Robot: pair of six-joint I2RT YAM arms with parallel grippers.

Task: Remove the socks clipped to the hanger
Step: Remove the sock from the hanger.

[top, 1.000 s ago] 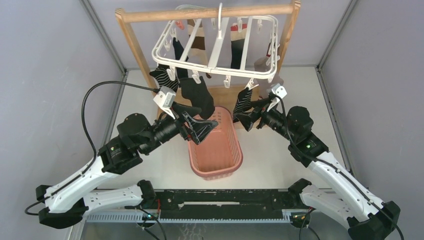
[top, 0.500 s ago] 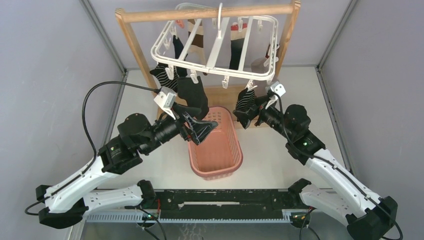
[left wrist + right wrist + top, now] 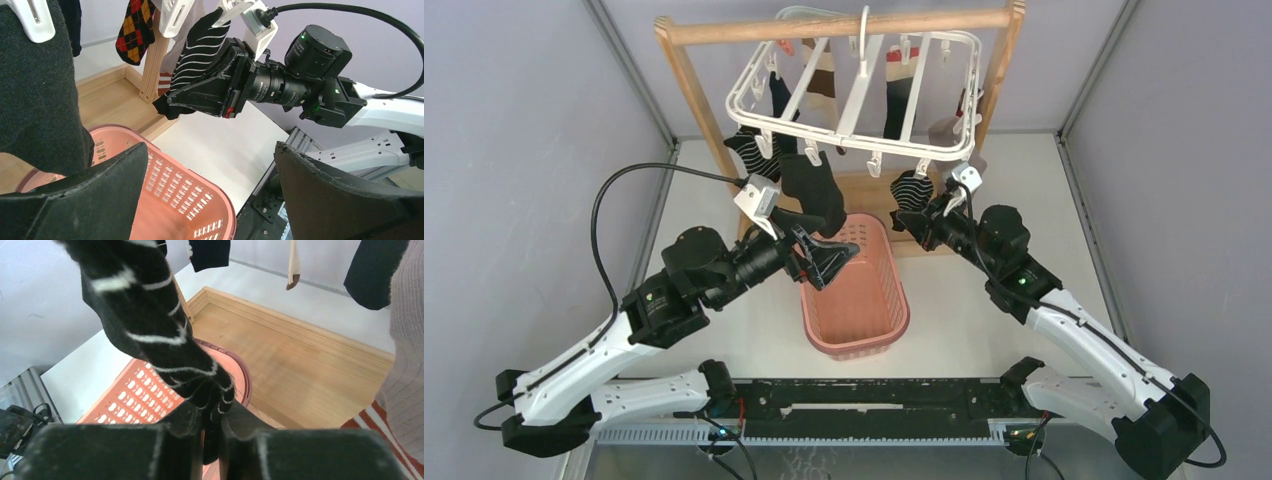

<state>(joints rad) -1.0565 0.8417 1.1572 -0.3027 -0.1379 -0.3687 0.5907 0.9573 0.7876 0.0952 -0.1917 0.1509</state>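
Hanging from the white plastic slatted hanger (image 3: 854, 92), the black white-striped sock (image 3: 150, 325) is clamped by the right gripper (image 3: 215, 416); left gripper (image 3: 210, 150) gapes empty over the pink plastic basket (image 3: 900, 300).

top view looks down; both close wrist views share the basket (image 3: 200, 205).

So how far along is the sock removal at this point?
Done: nothing that shows; no sock is visible in the pink basket. In hand: the right gripper is shut on the toe of the striped sock, which is still clipped to the hanger. The left gripper is open near the plain black sock. Left: every sock, including the banded sock and argyle sock.
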